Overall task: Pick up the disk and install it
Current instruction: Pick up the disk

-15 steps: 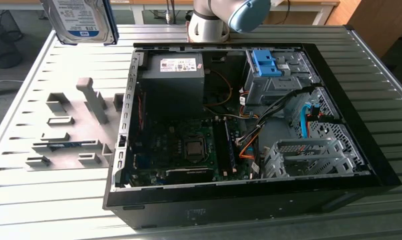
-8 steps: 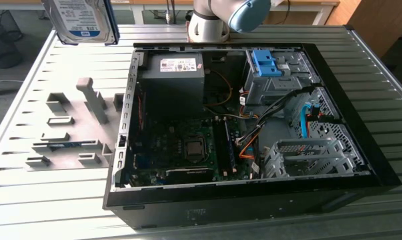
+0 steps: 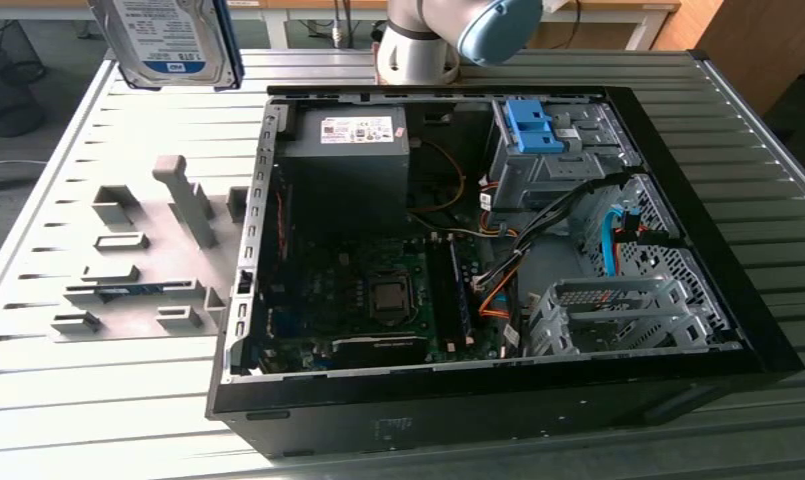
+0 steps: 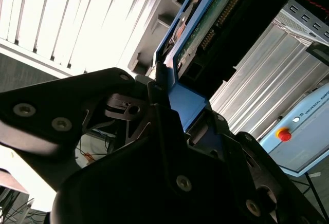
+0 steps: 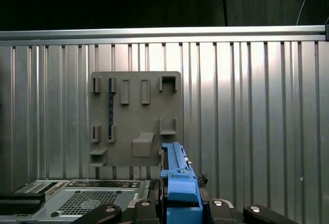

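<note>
Gripping the disk (image 3: 166, 40) edgewise by its blue carrier, the gripper (image 5: 181, 207) is clamped shut on it, high over the table, where a swing or a knock against the computer case (image 3: 509, 415) below could twist it loose.

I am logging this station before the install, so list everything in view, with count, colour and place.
disk: one, silver with a white-and-blue label and a blue carrier, held in the air at the exterior view's upper left
computer case: one, black, open, lying on the table
power supply: one, dark, far corner inside the case
motherboard: one, dark, on the case floor
blue plastic part: one, in the far drive bay
drive cage: one, silver, perforated, near corner of the case
fixture plate: one, grey, to the exterior view's left of the case
table: one, silver, slatted
robot arm: one, white and light blue, behind the case
gripper: one, black, shut on the disk's carrier
</note>
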Available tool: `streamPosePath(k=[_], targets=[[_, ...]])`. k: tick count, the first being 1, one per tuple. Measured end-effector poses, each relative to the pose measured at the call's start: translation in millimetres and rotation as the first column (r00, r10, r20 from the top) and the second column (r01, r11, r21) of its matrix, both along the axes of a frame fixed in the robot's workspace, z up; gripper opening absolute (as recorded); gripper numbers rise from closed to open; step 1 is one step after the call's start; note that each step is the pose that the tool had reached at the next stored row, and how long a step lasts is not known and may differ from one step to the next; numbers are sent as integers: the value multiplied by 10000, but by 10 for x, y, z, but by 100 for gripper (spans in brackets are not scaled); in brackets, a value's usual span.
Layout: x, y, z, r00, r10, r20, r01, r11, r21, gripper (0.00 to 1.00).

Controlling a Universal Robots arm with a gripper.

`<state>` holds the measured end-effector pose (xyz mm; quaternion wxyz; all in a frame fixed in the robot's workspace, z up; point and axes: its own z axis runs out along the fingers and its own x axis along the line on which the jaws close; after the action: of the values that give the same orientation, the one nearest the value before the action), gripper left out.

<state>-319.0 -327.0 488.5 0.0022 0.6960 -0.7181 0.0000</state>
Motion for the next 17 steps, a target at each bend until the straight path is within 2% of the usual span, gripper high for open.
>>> streamPosePath(k=[11,17], targets=[[67,0,0,10000,0,0,0,10000,0,36],[149,0,0,10000,0,0,0,10000,0,36]])
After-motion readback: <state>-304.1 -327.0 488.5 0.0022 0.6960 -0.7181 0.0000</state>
